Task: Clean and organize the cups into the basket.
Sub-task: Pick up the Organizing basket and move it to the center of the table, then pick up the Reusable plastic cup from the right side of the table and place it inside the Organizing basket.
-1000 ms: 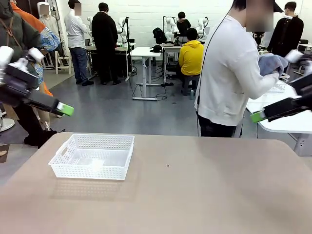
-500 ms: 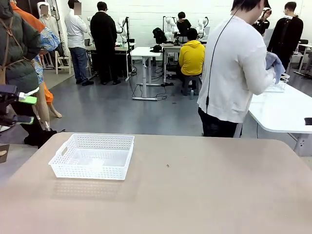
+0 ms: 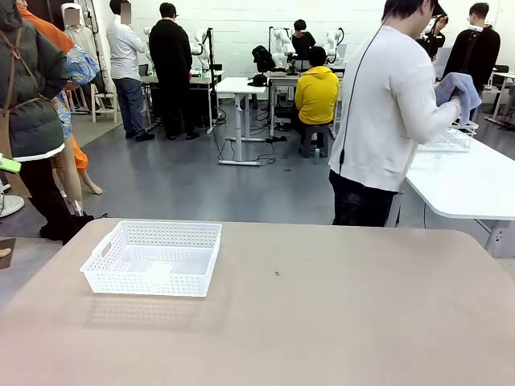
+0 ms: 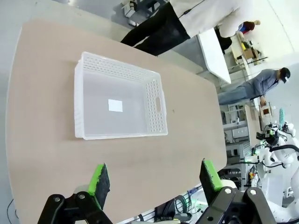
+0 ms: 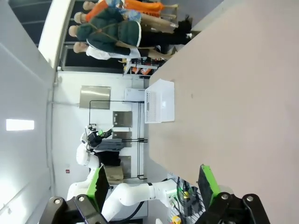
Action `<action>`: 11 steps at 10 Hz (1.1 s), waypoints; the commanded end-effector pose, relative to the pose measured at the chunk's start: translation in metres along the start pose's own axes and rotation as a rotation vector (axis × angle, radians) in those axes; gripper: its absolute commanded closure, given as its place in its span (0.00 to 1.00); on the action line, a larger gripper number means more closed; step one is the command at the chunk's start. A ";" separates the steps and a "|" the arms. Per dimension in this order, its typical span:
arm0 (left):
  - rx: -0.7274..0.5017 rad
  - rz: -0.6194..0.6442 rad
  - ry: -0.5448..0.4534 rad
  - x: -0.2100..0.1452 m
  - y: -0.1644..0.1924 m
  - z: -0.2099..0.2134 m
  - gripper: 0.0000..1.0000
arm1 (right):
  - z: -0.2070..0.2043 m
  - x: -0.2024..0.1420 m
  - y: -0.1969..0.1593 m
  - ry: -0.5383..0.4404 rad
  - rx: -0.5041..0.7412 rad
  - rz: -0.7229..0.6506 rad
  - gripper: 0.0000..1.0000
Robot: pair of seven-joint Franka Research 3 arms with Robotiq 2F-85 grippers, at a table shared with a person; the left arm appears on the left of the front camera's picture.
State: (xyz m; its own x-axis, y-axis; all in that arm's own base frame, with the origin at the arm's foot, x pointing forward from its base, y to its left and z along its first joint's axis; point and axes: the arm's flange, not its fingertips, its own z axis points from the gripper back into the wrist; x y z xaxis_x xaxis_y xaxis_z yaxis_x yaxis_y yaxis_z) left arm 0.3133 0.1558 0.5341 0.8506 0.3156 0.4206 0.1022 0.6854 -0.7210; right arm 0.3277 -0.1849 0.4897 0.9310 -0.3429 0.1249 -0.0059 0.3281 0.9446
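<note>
**Both grippers spread wide, basket on the table's left**

Your basket sits on the table, left of middle and toward the far edge, long side facing you. The one label is a white rectangular sticker on the basket floor; any print on it is too small to read.

In the left wrist view, the left gripper hangs high over the near side of the table. Its fingers are spread with nothing between them, and the basket is ahead and well apart. In the right wrist view, the right gripper is spread the same way and grips nothing. That view is rolled sideways, with the basket far off across the table. In the front view, a green pad pokes in at the left edge.

A person in a white top stands beyond the far right corner, side-on, holding a blue cloth by a white table.

A second ago both arms showed in the front view, the left one above the table's left corner and the right one at the right edge. Now they have pulled out to the sides. The basket hasn't shifted. The cloth is held higher.
</note>
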 end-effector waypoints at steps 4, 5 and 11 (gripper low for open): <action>-0.062 0.081 -0.056 -0.009 0.013 0.026 0.00 | 0.036 -0.022 0.011 -0.073 0.043 0.045 0.00; -0.017 0.044 -0.041 -0.008 0.013 0.028 0.00 | 0.042 -0.020 0.005 -0.054 0.020 0.012 0.00; -0.017 0.044 -0.041 -0.008 0.013 0.028 0.00 | 0.042 -0.020 0.005 -0.054 0.020 0.012 0.00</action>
State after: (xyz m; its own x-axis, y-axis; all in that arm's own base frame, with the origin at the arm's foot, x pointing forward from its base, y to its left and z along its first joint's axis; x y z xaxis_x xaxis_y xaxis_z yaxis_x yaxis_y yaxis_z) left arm 0.2941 0.1782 0.5365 0.8328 0.3757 0.4066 0.0733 0.6531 -0.7537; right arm 0.2938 -0.2124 0.5039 0.9096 -0.3878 0.1494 -0.0180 0.3225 0.9464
